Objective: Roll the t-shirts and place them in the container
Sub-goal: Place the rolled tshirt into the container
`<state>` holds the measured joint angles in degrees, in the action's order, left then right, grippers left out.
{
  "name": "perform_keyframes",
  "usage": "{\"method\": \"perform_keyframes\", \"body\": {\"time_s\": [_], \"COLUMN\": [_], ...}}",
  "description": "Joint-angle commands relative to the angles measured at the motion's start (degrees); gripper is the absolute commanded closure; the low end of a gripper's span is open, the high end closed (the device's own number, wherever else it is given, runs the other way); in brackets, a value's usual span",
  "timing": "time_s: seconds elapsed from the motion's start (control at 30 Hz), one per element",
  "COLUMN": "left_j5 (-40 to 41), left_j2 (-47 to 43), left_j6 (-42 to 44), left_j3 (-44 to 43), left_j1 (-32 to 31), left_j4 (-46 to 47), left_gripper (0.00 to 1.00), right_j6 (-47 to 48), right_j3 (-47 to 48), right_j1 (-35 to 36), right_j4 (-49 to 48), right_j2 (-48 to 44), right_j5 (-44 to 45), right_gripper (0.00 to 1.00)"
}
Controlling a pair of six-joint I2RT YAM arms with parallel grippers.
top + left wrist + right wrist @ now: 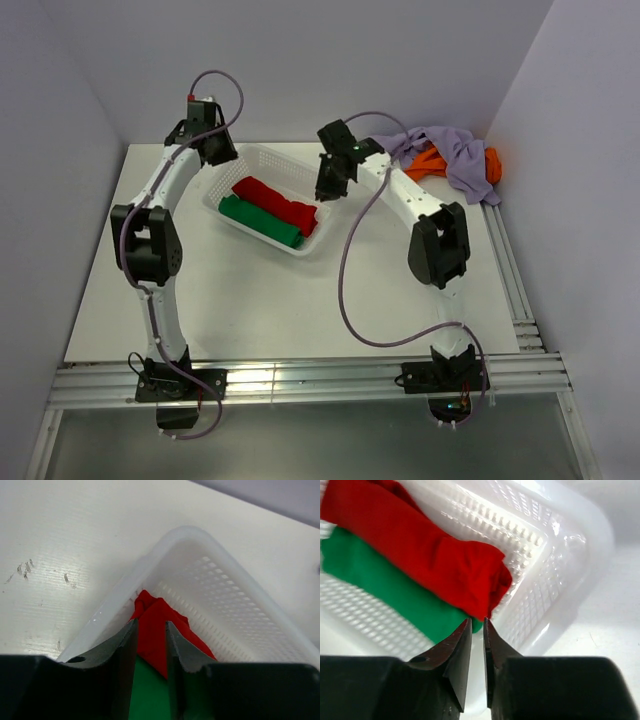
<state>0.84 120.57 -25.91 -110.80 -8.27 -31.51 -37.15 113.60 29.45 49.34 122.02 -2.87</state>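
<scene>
Two rolled: red t-shirt (278,204), green t-shirt (256,221) packed side by side in basket (266,153) to save room; orange t-shirt (429,161), lavender t-shirt (452,148) heaped far right, unrolled. Over basket ends, left gripper (151,625) and right gripper (476,621); jaws slightly parted, empty.

White table (300,300), mesh basket (268,160), lavender t-shirt (452,146), orange t-shirt (426,166)

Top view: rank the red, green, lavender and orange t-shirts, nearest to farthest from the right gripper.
1. red t-shirt, in the basket, by the right gripper.
2. green t-shirt, on the basket's near side.
3. lavender t-shirt and orange t-shirt, heaped at the far right; too close to call.
</scene>
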Motion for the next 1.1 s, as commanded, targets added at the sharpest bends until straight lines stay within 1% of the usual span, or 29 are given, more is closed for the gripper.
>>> {"method": "perform_keyframes", "body": {"time_s": [0.0,0.07,0.1,0.13,0.17,0.23,0.3,0.33,0.37,0.43,0.5,0.53,0.6,0.63,0.77,0.9,0.97,1.03,1.07], "left_j5": [-3.6,-4.3,-5.0,-5.1,-5.2,-5.4,-5.6,-6.1,-5.9,-6.0,-5.7,-5.9,-6.3,-6.6,-7.6,-8.7,-8.9,-8.5,-7.9], "left_j2": [-7.6,-11.0,-12.1,-13.4,-16.1,-18.8,-22.7,-23.8,-26.0,-28.2,-30.9,-31.8,-34.2,-34.9,-37.9,-40.6,-42.6,-44.2,-44.7], "left_j6": [-1.4,-2.0,-2.4,-2.7,-3.3,-3.7,-4.9,-5.1,-5.6,-6.2,-6.4,-6.5,-7.0,-7.2,-7.8,-9.2,-9.9,-9.7,-9.5], "left_j3": [-0.2,1.3,3.4,4.5,5.8,9.4,12.6,13.6,14.6,17.7,20.4,21.3,23.6,24.3,26.7,30.4,31.9,32.9,33.3], "left_j1": [-0.8,-2.2,-2.8,-3.3,-4.6,-6.5,-7.4,-7.9,-8.1,-8.2,-8.2,-8.2,-8.2,-8.2,-8.2,-8.2,-8.2,-8.2,-8.2], "left_j4": [0.8,0.7,0.7,0.7,0.7,0.5,0.1,0.1,-0.2,0.0,0.0,-0.1,0.1,0.2,0.8,2.5,3.0,2.6,1.9], "left_gripper": [0.66,0.64,0.64,0.62,0.62,0.60,0.59,0.58,0.57,0.56,0.55,0.49,0.43,0.37,0.34,0.34,0.33,0.33,0.33], "right_j6": [-1.1,-2.1,-2.2,-2.6,-2.7,-2.8,-2.8,-3.1,-3.3,-3.8,-3.9,-4.2,-4.3,-4.3,-5.0,-6.4,-7.1,-7.6,-8.0], "right_j3": [3.0,-3.6,-6.5,-12.8,-16.0,-23.4,-27.8,-31.9,-34.2,-39.6,-42.0,-43.4,-44.6,-45.0,-46.1,-46.8,-44.7,-40.1,-35.9], "right_j1": [-1.4,-1.6,-1.6,-1.5,-1.6,-1.7,-1.7,-1.7,-1.7,-1.7,-1.7,-1.6,-1.5,-1.4,-0.9,-0.5,0.2,1.5,2.4], "right_j4": [3.3,2.7,1.1,0.1,-1.7,-2.4,-3.2,-3.6,-5.5,-7.0,-8.7,-9.4,-11.2,-11.5,-13.4,-15.1,-15.2,-14.7,-14.4], "right_j2": [-9.3,-12.3,-15.8,-17.8,-21.4,-24.6,-28.5,-29.6,-31.6,-32.7,-32.9,-32.6,-31.7,-31.3,-29.5,-27.8,-25.0,-22.2,-18.7], "right_j5": [-0.5,-0.6,-0.6,-0.6,-0.3,0.2,0.4,0.2,0.1,0.1,0.5,0.8,1.4,1.7,2.8,2.8,3.1,4.1,3.5], "right_gripper": [0.76,0.75,0.75,0.73,0.73,0.73,0.73,0.73,0.73,0.73,0.73,0.73,0.73,0.73,0.72,0.72,0.72,0.72,0.72]}}
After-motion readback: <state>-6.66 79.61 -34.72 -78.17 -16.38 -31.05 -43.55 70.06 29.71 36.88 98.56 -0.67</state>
